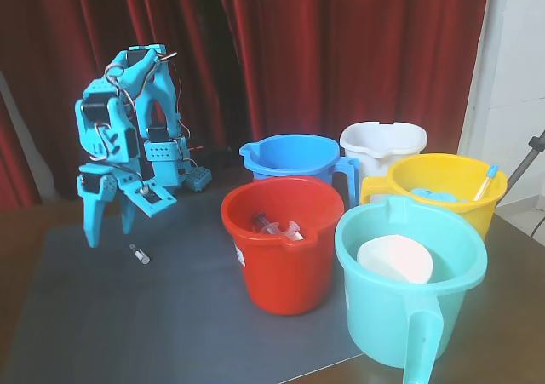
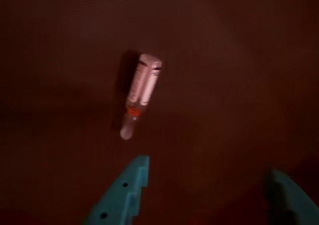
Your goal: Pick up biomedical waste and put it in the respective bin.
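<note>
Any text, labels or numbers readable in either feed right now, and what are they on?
Nothing can be read.
Vial on the mat: dark band and orange mark, too blurred to read in the wrist view.
Red bucket: small white sticker on its left side, too small to read.
Other buckets and the open hand: no markings seen.

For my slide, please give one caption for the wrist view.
Open turquoise fingers hover above the small vial lying on the dark mat.
</note>
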